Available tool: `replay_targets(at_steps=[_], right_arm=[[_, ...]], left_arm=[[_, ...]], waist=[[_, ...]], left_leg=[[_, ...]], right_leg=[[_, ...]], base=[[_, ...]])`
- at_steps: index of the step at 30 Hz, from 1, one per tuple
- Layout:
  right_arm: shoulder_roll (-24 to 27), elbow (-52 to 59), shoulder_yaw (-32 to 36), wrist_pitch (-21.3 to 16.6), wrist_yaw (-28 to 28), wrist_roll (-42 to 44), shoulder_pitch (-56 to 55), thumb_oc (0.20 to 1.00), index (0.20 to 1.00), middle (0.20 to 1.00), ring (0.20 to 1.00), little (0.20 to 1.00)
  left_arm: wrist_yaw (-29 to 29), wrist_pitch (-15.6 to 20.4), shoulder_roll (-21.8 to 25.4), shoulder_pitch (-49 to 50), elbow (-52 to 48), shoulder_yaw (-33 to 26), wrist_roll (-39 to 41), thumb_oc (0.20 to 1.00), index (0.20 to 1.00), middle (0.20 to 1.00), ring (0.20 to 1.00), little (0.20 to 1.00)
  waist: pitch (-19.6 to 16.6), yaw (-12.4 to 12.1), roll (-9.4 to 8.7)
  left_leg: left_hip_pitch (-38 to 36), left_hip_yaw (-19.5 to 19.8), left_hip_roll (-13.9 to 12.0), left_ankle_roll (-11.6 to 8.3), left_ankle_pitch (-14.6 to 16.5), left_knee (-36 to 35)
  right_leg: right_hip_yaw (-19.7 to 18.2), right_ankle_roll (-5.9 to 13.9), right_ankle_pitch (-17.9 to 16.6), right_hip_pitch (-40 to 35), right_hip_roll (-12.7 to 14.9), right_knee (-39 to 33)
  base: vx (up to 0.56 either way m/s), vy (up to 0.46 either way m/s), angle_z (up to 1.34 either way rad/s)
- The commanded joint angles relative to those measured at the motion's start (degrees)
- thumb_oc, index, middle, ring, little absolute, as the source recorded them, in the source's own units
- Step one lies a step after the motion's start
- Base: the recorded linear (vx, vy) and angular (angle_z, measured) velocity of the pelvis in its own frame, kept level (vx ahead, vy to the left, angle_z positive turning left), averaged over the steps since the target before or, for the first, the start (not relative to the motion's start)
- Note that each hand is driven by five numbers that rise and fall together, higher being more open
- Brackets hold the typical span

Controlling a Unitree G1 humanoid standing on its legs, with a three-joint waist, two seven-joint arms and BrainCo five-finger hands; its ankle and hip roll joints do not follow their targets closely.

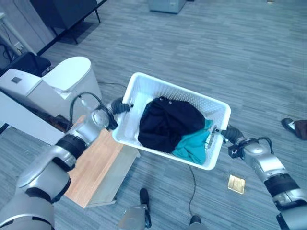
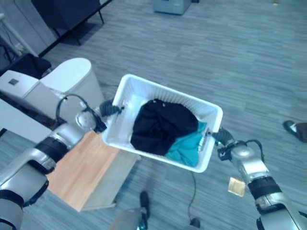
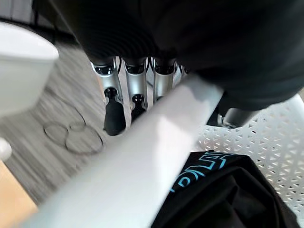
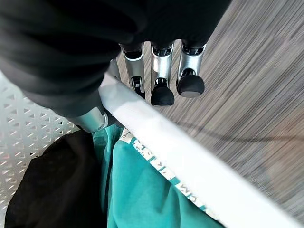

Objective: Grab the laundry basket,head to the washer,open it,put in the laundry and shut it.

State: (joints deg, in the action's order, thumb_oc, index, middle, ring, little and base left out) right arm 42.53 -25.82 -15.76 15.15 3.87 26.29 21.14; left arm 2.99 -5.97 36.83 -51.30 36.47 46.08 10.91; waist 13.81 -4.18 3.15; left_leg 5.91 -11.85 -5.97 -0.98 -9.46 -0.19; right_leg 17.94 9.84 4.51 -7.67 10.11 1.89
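A white perforated laundry basket hangs in the air between my two hands, above the floor. Inside lie a black garment and a teal garment. My left hand grips the basket's left rim: fingers curl under the outside, the thumb sits inside. At the opposite end my right hand clamps the right rim, its fingers curled over the outer edge and the thumb inside against the teal cloth.
A white appliance with a rounded lid stands at the left. A low wooden board lies below the basket's left end. A small brass floor plate is at lower right. A person's shoe shows at the right edge.
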Motion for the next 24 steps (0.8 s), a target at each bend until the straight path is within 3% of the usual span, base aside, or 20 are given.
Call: replay_targets(at_steps=[1, 11, 15, 16, 18, 19, 20, 21, 22, 24], right_arm=[[4.7, 2.5, 5.6, -4.6, -1.9, 4.2, -0.7, 0.200, 0.200, 0.200, 0.200, 0.200], [9.4, 4.1, 9.4, -5.8, -1.9, 6.6, -6.2, 0.200, 0.200, 0.200, 0.200, 0.200], [12.8, 2.4, 7.2, -5.7, -1.6, 6.8, -3.7, 0.200, 0.200, 0.200, 0.200, 0.200], [12.8, 2.3, 7.2, -5.7, -1.6, 6.8, -3.6, 0.200, 0.200, 0.200, 0.200, 0.200], [15.2, 3.2, 8.5, -5.2, -1.7, 7.1, -4.8, 0.200, 0.200, 0.200, 0.200, 0.200], [15.3, 3.3, 8.6, -5.2, -1.7, 7.1, -5.0, 0.200, 0.200, 0.200, 0.200, 0.200], [15.3, 4.2, 8.6, -5.1, -1.5, 6.9, -5.1, 0.200, 0.200, 0.200, 0.200, 0.200], [15.1, 5.3, 8.5, -5.2, -1.5, 6.6, -5.4, 0.200, 0.200, 0.200, 0.200, 0.200], [13.9, 7.1, 7.8, -5.0, -0.5, 6.7, -5.4, 0.200, 0.200, 0.200, 0.200, 0.200], [12.5, 6.9, 6.4, -5.6, -0.4, 7.3, -4.2, 0.200, 0.200, 0.200, 0.200, 0.200]], left_arm=[[-2.9, 2.5, 1.8, -7.2, 6.0, -5.6, 1.5, 0.200, 0.200, 0.200, 0.200, 0.200], [-2.5, 2.0, -0.2, -13.3, 8.7, -1.6, 1.2, 0.200, 0.200, 0.200, 0.200, 0.200], [-1.8, 2.1, 2.8, -18.2, 10.9, 1.6, 2.0, 0.200, 0.200, 0.200, 0.200, 0.200], [-1.8, 2.1, 2.8, -18.3, 10.9, 1.6, 2.0, 0.200, 0.200, 0.200, 0.200, 0.200], [-1.6, 2.2, 3.1, -18.3, 11.3, 0.7, 2.7, 0.200, 0.200, 0.200, 0.200, 0.200], [-1.6, 2.2, 3.1, -18.3, 11.3, 0.7, 2.7, 0.200, 0.200, 0.200, 0.200, 0.200], [-1.6, 2.2, 3.3, -18.2, 11.4, 0.2, 2.8, 0.200, 0.200, 0.200, 0.200, 0.200], [-1.5, 2.2, 3.9, -17.2, 11.0, -0.5, 2.5, 0.200, 0.200, 0.200, 0.200, 0.200], [-1.0, 1.9, 5.9, -15.2, 9.6, -1.4, 2.4, 0.200, 0.200, 0.200, 0.200, 0.200], [-0.4, 1.9, 8.7, -12.8, 8.3, -2.3, 2.6, 0.200, 0.200, 0.200, 0.200, 0.200]], waist=[[-3.6, -1.0, -2.51], [-1.7, 1.3, -2.88], [-0.2, 1.2, -4.07], [-0.1, 1.3, -4.03], [1.5, 2.4, -4.46], [1.5, 2.4, -4.42], [1.6, 1.9, -4.45], [1.8, 0.4, -4.17], [1.5, -1.9, -3.43], [0.9, -4.7, -3.37]], left_leg=[[-0.5, 4.1, 0.1, -2.83, 7.8, 1.5], [1.4, 9.2, -4.1, -5.70, 3.5, 1.2], [3.7, 10.9, -7.1, -5.50, 2.9, 7.5], [3.9, 11.0, -7.2, -5.52, 3.1, 7.9], [6.0, 6.1, -6.8, -3.38, 6.9, 16.5], [6.1, 6.1, -6.8, -3.36, 7.0, 16.7], [7.3, 6.9, -3.9, -2.95, 8.5, 17.9], [10.2, 9.6, 2.2, -2.41, 9.5, 18.9], [11.3, 12.7, 7.8, -2.73, 7.2, 13.1], [15.3, 14.9, 10.0, -2.73, 4.9, 7.6]], right_leg=[[-3.2, -1.46, 1.1, 6.1, 0.3, 2.4], [-3.2, -5.80, 3.2, 5.8, -6.5, 1.6], [-4.9, -7.21, 2.6, 4.3, -9.1, 0.1], [-4.8, -7.24, 2.6, 4.2, -9.1, 0.0], [-4.1, -7.86, 3.2, 3.0, -8.9, 0.4], [-4.1, -7.84, 3.3, 3.1, -8.9, 0.4], [-4.6, -7.93, 3.7, 3.0, -9.0, 0.7], [-5.8, -7.98, 4.4, 2.7, -9.8, 1.4], [-7.3, -7.98, 5.8, 1.4, -11.9, 1.9], [-9.2, -8.01, 7.8, -0.3, -13.5, 2.7]], base=[[-0.06, -0.132, 0.15], [-0.02, -0.203, 0.47], [0.03, -0.214, 0.12], [0.04, -0.176, 0.05], [0.06, -0.161, 0.05], [0.07, -0.072, 0.11], [0.11, -0.034, -0.02], [0.29, -0.085, -0.14], [0.37, -0.097, -0.37], [0.34, -0.080, -0.75]])
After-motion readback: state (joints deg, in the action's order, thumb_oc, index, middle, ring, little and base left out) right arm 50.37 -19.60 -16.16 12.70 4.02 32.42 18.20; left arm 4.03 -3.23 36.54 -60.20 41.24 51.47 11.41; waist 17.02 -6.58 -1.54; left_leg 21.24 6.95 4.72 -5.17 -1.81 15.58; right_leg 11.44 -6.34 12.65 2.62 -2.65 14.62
